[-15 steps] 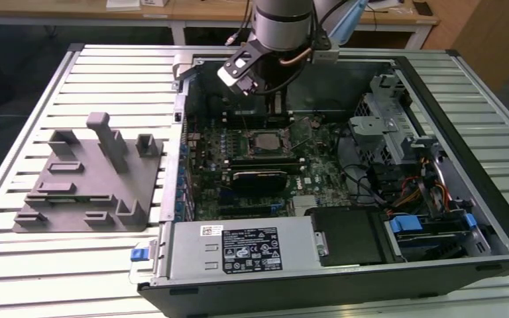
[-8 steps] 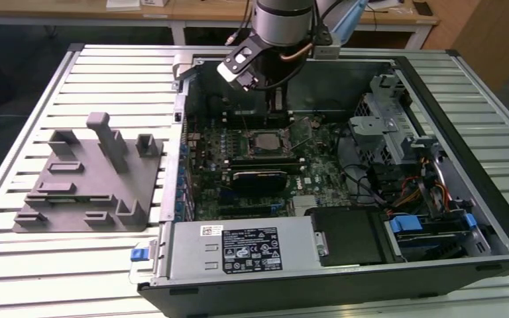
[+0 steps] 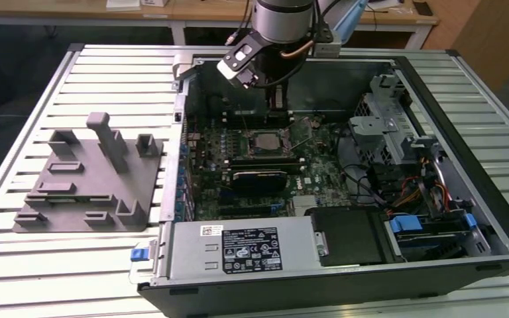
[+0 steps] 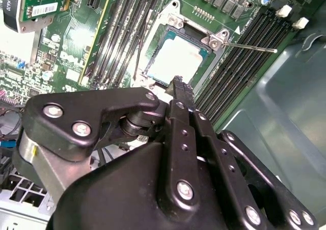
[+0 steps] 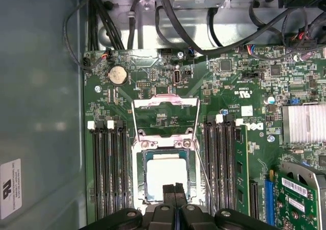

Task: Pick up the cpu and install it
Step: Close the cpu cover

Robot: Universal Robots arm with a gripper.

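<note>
The cpu (image 5: 165, 175), a pale silvery square chip, lies flat in the motherboard socket (image 5: 138, 189), whose metal load frame (image 5: 165, 103) is swung up open. The cpu also shows in the second wrist view (image 4: 175, 59). My gripper (image 5: 174, 190) hovers just over one edge of the chip, its two black fingers pressed together with nothing between them. In the second wrist view the gripper (image 4: 178, 82) points at the chip's near edge. In the exterior view the gripper (image 3: 275, 101) hangs inside the open computer case above the socket (image 3: 264, 141).
Black memory slots (image 5: 108, 169) flank the socket on both sides, and the thin socket lever (image 4: 249, 47) sticks out sideways. The case wall (image 5: 41, 112) is close by. A grey fixture (image 3: 87, 179) sits on the slatted table at the exterior view's left. Cables (image 5: 153, 16) run past the board.
</note>
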